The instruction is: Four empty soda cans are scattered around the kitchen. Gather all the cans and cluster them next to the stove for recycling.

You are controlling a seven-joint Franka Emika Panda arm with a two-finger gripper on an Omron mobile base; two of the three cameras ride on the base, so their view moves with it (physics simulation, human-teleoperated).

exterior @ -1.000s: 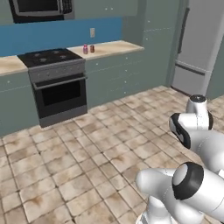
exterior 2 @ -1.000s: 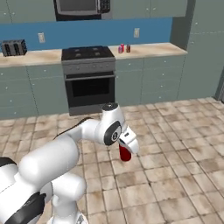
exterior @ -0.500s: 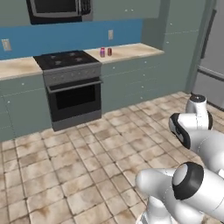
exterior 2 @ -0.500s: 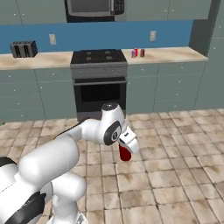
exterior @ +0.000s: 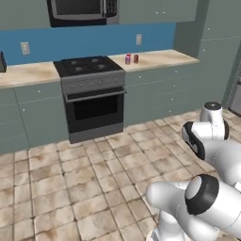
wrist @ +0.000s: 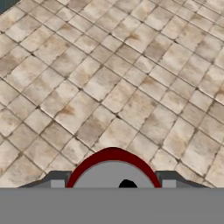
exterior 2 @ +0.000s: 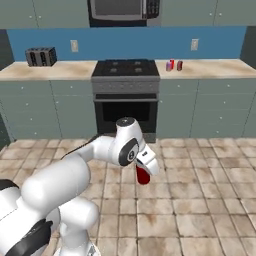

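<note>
My gripper (wrist: 113, 183) is shut on a red soda can (wrist: 113, 168), whose silvery top shows between the two dark fingertips (wrist: 57, 182) in the hand view. In the right base view the same red can (exterior 2: 142, 175) hangs under the hand, above the tiled floor. The stove (exterior: 89, 70) stands ahead against the back wall, and it shows as well as the stove (exterior 2: 125, 70) in the right base view. On the counter just right of it stand a purple can, a bright red can and a dark red can, close together. The three are seen again as the purple can (exterior 2: 169, 65), the bright red can and the dark red can.
A microwave (exterior 2: 124, 7) hangs above the stove. A toaster (exterior 2: 40, 56) sits on the left counter. Grey-green cabinets (exterior: 160, 92) line the wall below the counters. Brown tiled floor (exterior: 70, 179) lies between me and the stove.
The whole scene has shifted in both base views: the base has driven, and the stove now looks larger and more central. The arm keeps its pose with the red can still gripped.
</note>
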